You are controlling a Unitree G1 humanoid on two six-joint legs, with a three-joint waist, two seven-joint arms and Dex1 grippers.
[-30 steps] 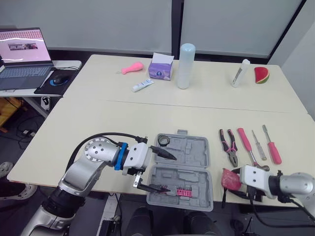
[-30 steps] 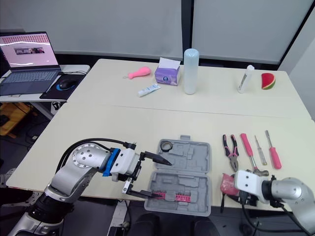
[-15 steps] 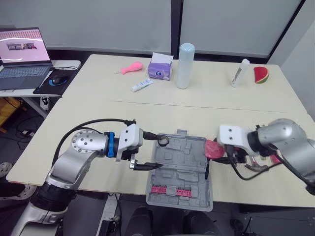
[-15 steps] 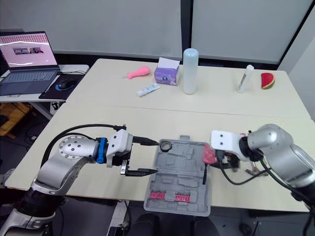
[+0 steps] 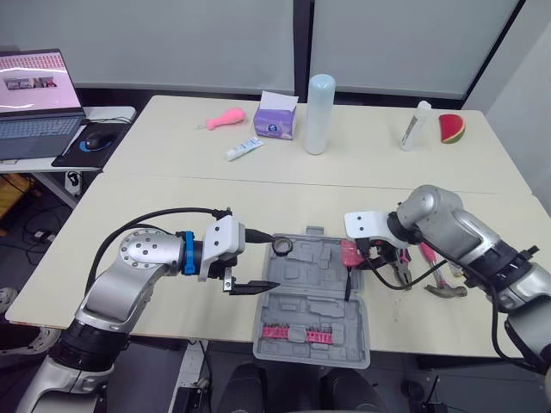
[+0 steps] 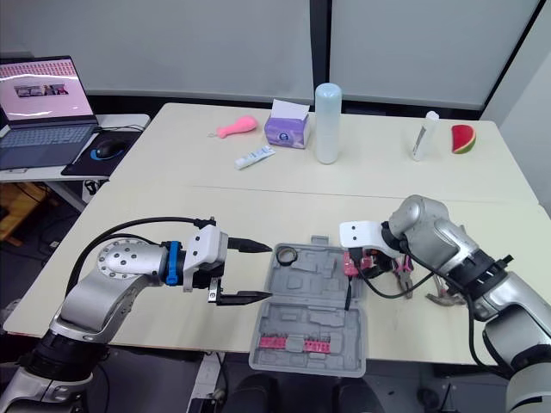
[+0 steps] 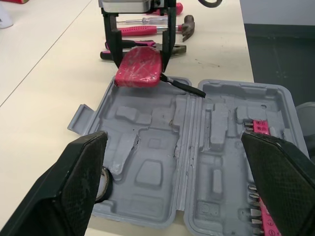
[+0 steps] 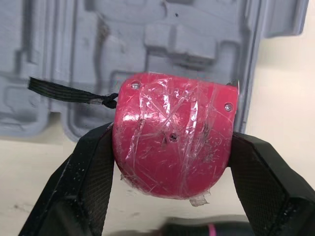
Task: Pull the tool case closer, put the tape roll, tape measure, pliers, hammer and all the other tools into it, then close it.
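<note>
My right gripper (image 7: 141, 63) clamps the red, film-wrapped tape measure (image 8: 172, 142), straddling the open grey plastic tool case's (image 5: 318, 297) rim just below; released here, it may tip onto the cream table (image 5: 215, 198). My left gripper (image 5: 275, 260) gapes wide.

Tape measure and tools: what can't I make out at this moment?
Tool case pocket beneath the tape measure: right wrist view, covered by the measure itself.
Pliers and hammer: eye views, mostly behind the right arm.
Tape roll: left wrist view, partly behind a finger of the left pincer.
Pink bit strip: eye views, bits too small to count.
</note>
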